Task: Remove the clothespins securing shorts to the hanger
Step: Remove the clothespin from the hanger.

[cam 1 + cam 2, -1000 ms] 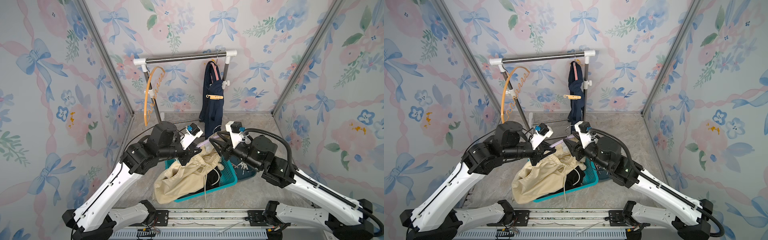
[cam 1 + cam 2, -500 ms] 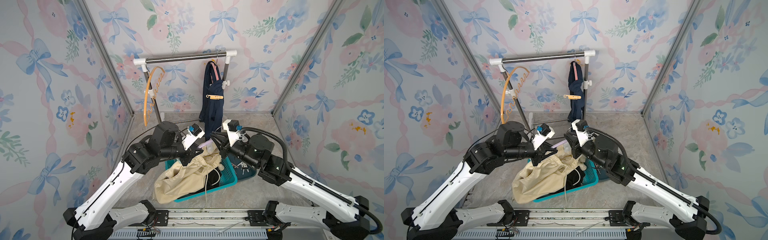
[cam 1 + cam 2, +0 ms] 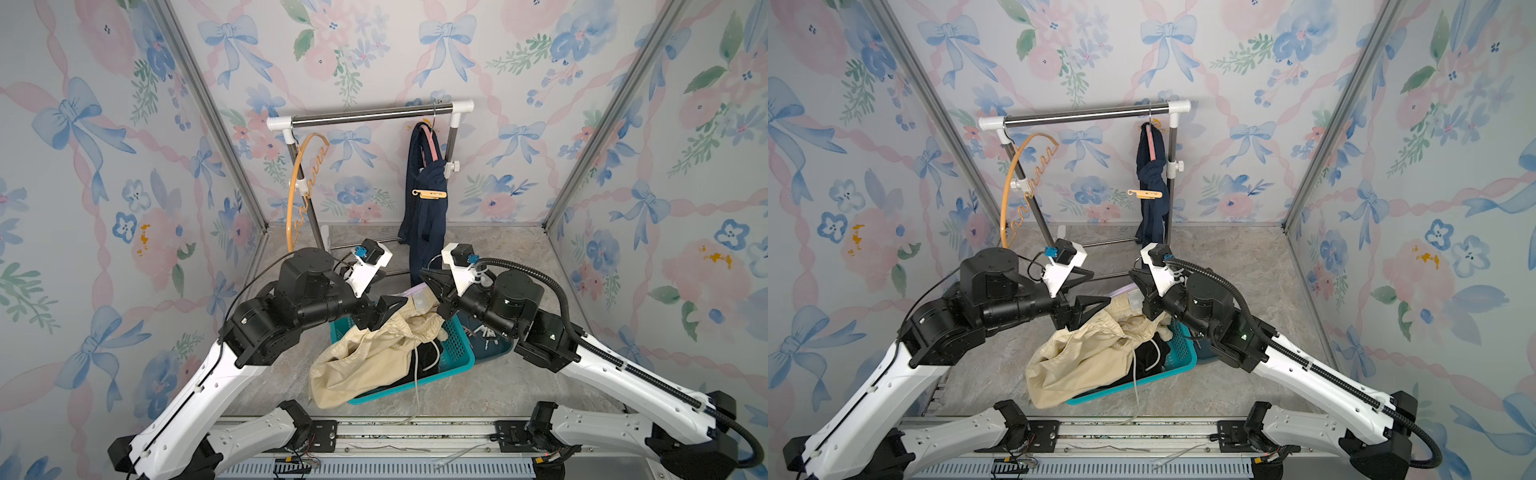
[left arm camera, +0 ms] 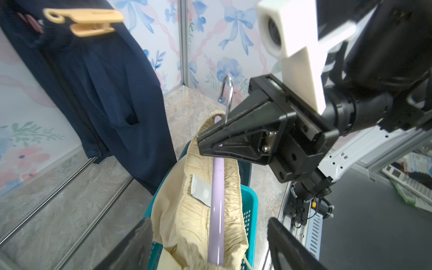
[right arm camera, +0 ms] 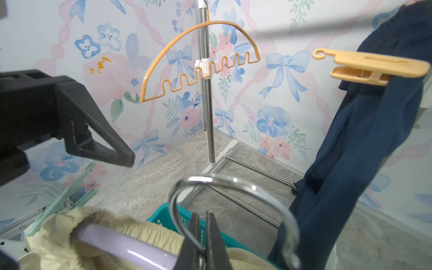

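Cream shorts (image 4: 182, 222) may swing the lilac hanger (image 4: 216, 205) round in your right fingers (image 4: 233, 140), pinched on its hook (image 4: 230, 93), while your left fingers (image 4: 131, 245) stand wide.

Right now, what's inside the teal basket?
Mostly cream shorts on a lavender hanger, spilling over the teal basket rim; black shorts with a pale drawstring lie beneath them. The floor and anything deeper are covered.

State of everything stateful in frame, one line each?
lilac hanger: off rack, inside waistband of cream shorts
cream shorts: draped over teal basket
left tool: open
right tool: shut on lilac hanger's hook
navy shorts: hanging on rack
orange clothespin: clamped on navy shorts
orange hanger: bare, on rack
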